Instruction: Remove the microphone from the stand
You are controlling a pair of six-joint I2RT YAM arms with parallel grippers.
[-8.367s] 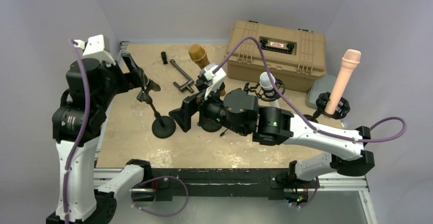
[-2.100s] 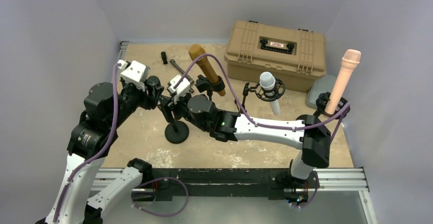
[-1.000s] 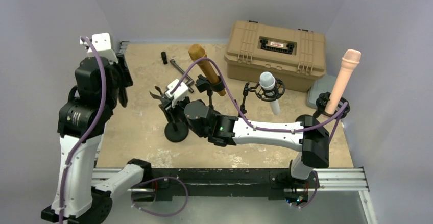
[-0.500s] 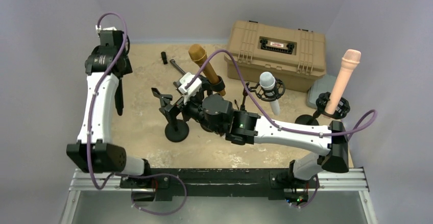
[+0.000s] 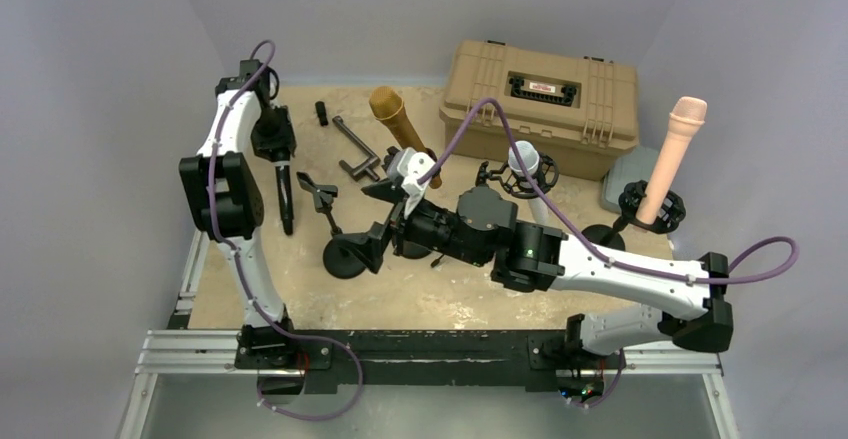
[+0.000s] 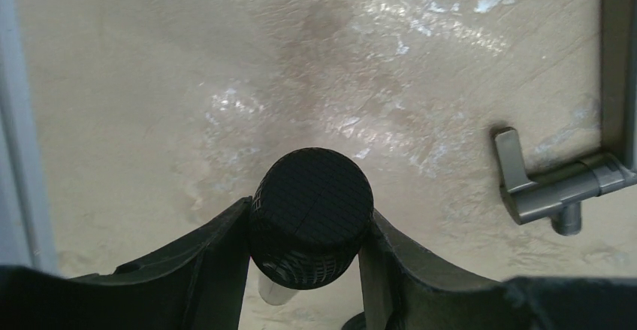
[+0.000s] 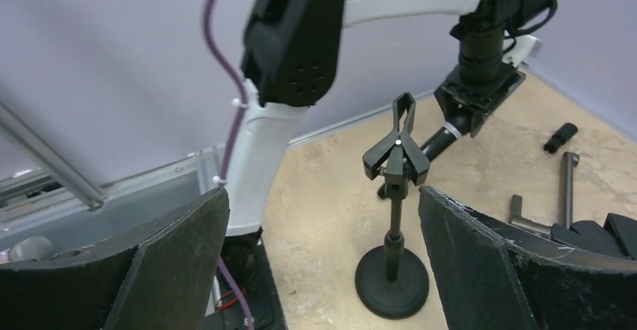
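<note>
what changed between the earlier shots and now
The left gripper pulled the black microphone out of the stand and carried it off to the far left. The right gripper, which had steadied the stand, let go, opened and backed off. The clip is now empty. The gold microphone, white microphone, pink microphone and tan case stayed put.

Left arm [image 5: 222,134], right arm [image 5: 620,269]: white links, black joint housings, purple cable [image 5: 488,101] looped outside each; matte black claw fingers [image 7: 150,270].
</note>
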